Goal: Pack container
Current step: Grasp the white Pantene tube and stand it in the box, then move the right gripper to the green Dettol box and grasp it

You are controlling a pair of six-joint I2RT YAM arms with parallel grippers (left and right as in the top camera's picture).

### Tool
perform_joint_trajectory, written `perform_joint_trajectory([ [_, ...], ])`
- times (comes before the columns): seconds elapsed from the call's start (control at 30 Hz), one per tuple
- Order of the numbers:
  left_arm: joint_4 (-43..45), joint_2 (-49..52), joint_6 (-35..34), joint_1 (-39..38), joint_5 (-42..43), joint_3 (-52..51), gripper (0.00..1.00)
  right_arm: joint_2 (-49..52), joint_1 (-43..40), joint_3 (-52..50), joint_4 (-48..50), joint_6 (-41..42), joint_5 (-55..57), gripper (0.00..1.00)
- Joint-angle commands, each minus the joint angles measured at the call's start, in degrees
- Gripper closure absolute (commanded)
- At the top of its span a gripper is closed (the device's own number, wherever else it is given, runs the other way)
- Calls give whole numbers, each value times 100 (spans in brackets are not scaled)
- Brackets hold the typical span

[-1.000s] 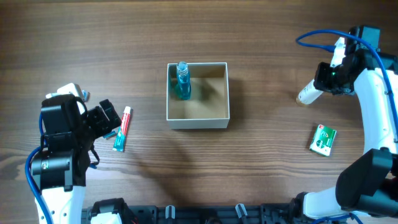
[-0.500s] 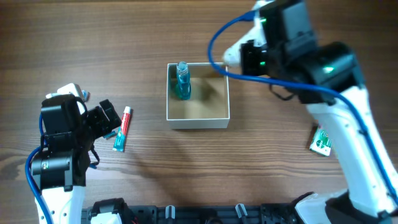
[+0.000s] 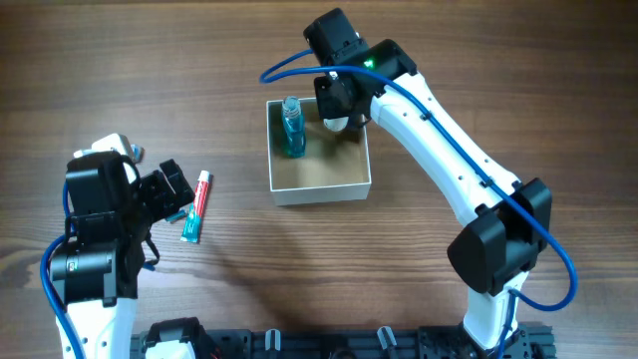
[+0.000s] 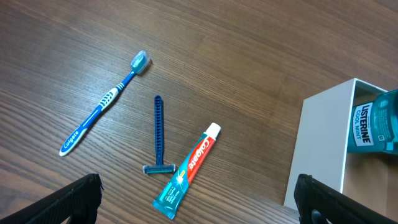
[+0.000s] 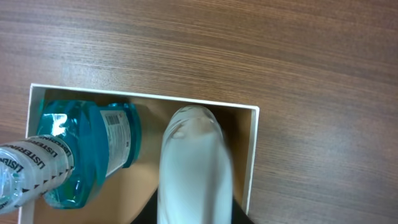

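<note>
The container (image 3: 319, 191), a square white-walled box with a tan inside, stands mid-table. It also shows in the right wrist view (image 5: 254, 155) and the left wrist view (image 4: 320, 149). A blue mouthwash bottle (image 3: 293, 132) (image 5: 84, 146) (image 4: 376, 121) stands in its left part. My right gripper (image 3: 339, 116) (image 5: 196, 214) is opening around a white bottle-like object (image 5: 196, 158) in the container's back right corner. My left gripper (image 3: 177, 195) (image 4: 199, 202) is open and empty, just left of a toothpaste tube (image 3: 196, 206) (image 4: 186, 171).
A blue razor (image 4: 158, 137) and a blue-and-white toothbrush (image 4: 102, 102) lie on the wooden table left of the toothpaste. The right arm (image 3: 449, 160) stretches from the front right across to the container.
My right arm has swung from the far right edge over to the container, carrying the white object. The left arm has not moved.
</note>
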Motion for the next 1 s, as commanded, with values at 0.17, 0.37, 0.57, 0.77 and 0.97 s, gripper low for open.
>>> perform_joint_trajectory([
  [0.17, 11, 0, -94, 48, -96, 127, 0, -15, -9, 96, -114, 55, -11, 57],
  [0.37, 15, 4, -92, 48, -98, 127, 0, -931, -11, 98, -378, -177, 15, 57],
  [0.57, 13, 7, -92, 48, -96, 127, 0, -2479, -1287, 94, -975, 1198, 638, 32],
  [0.77, 11, 7, -92, 48, -98, 127, 0, -3034, -3069, -662, -2192, 1110, -496, 30],
  [0.97, 13, 7, -94, 48, -98, 127, 0, -5495, -3233, -4113, -955, 2070, -673, 5],
])
